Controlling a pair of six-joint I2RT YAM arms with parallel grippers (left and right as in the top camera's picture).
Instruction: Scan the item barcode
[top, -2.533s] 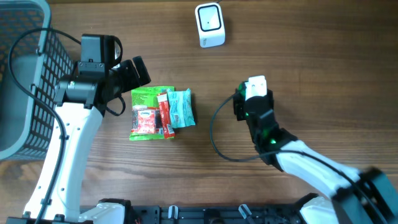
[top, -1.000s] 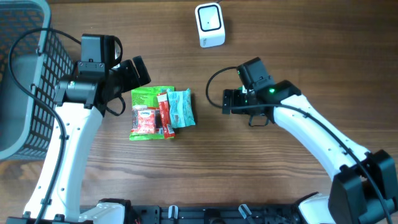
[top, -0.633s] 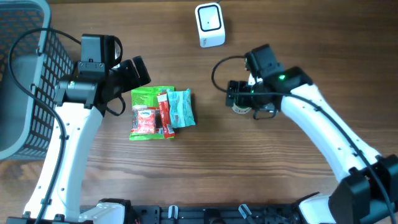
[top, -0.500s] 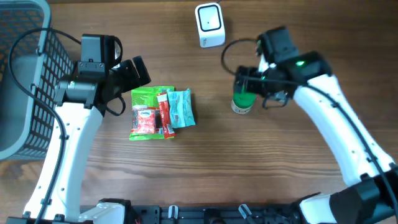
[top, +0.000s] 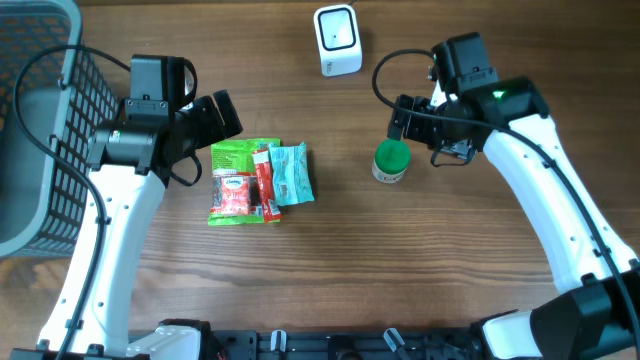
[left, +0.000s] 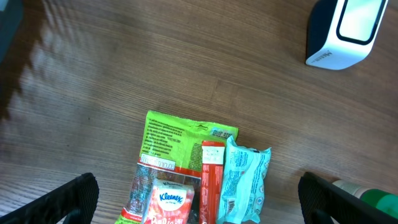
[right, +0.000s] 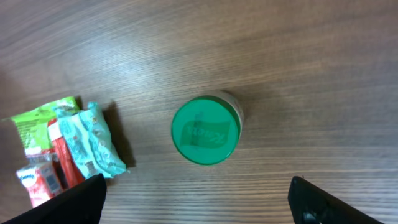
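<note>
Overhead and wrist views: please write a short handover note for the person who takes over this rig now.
Left end effector: open, empty, above the snack packets.
Right end effector: open, empty, close to the green-lidded jar, not touching it.
The jar stands upright, right of the packets; the scanner sits farther back, between the two arms.
Done: nothing held, no scan that I can confirm.
Left: grip an item and show its barcode to the scanner.

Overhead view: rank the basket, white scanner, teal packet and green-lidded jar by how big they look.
1. basket, largest even though cut off by the frame edge.
2. white scanner and teal packet: too alike to rank.
3. green-lidded jar, smallest.
</note>
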